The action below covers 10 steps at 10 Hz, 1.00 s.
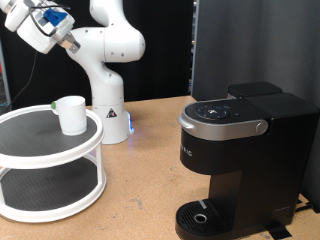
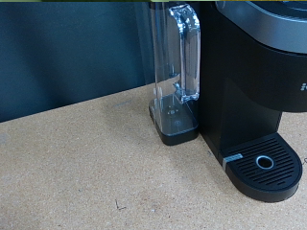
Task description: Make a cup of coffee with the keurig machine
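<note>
The keurig (image 1: 240, 150) stands on the wooden table (image 1: 150, 190), at the exterior view's right, with its lid down and the silver handle (image 1: 232, 127) curving across the front below the button panel. Its round drip base (image 1: 205, 215) sits bare at the foot of the machine.

The cup (image 1: 71, 114) is well apart from the keurig, toward the exterior view's left, upright on the top tier of a white two-tier stand (image 1: 50, 165). A bit of green shows at its rim on the side away from the keurig.

The gripper (image 1: 70, 44) hangs high in the exterior view's top left corner, above the cup and clear of it, far from the keurig. Its fingers are too small and blurred to read, so I cannot tell whether they are parted or closed; nothing is seen between them.

The wrist view shows no fingers. It looks at the keurig (image 2: 254, 77) from the side, with the clear water tank (image 2: 178, 67) against the black body and the drip base (image 2: 265, 165) on the table (image 2: 86, 163).
</note>
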{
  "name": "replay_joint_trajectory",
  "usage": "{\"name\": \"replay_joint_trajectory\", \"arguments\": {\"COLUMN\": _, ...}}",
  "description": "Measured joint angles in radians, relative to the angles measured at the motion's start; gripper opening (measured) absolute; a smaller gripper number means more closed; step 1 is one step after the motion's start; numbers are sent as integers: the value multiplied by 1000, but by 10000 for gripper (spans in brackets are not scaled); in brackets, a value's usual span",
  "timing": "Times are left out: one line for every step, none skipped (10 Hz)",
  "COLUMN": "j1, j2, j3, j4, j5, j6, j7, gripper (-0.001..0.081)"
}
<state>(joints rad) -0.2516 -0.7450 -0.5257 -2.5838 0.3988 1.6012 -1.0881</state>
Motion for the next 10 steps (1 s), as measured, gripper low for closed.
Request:
{"name": "replay_joint_trajectory", "arguments": {"j1": 0, "j2": 1, "j3": 3, "j4": -2, "j5": 0, "j6": 6, "j7": 1, "gripper": 4}}
{"name": "replay_joint_trajectory", "arguments": {"j1": -3, "j2": 0, "j3": 3, "j4": -11, "j5": 22, "j6": 37, "j7": 18, "gripper": 4}}
{"name": "replay_joint_trajectory", "arguments": {"j1": -9, "j2": 0, "j3": 3, "j4": -18, "j5": 41, "j6": 59, "j7": 45, "gripper": 4}}
{"name": "replay_joint_trajectory", "arguments": {"j1": -24, "j2": -1, "j3": 2, "j4": -23, "j5": 57, "j6": 79, "j7": 70, "gripper": 4}}
{"name": "replay_joint_trajectory", "arguments": {"j1": -42, "j2": -4, "j3": 1, "j4": -28, "j5": 66, "j6": 98, "j7": 88, "gripper": 4}}
{"name": "replay_joint_trajectory", "arguments": {"j1": -61, "j2": -9, "j3": -2, "j4": -31, "j5": 74, "j6": 104, "j7": 97, "gripper": 4}}
{"name": "replay_joint_trajectory", "arguments": {"j1": -81, "j2": -17, "j3": -7, "j4": -35, "j5": 84, "j6": 110, "j7": 99, "gripper": 4}}
{"name": "replay_joint_trajectory", "arguments": {"j1": -99, "j2": -30, "j3": -14, "j4": -40, "j5": 85, "j6": 113, "j7": 99, "gripper": 4}}
{"name": "replay_joint_trajectory", "arguments": {"j1": -118, "j2": -44, "j3": -18, "j4": -45, "j5": 85, "j6": 114, "j7": 99, "gripper": 4}}
{"name": "replay_joint_trajectory", "arguments": {"j1": -136, "j2": -57, "j3": -20, "j4": -50, "j5": 85, "j6": 114, "j7": 99, "gripper": 4}}
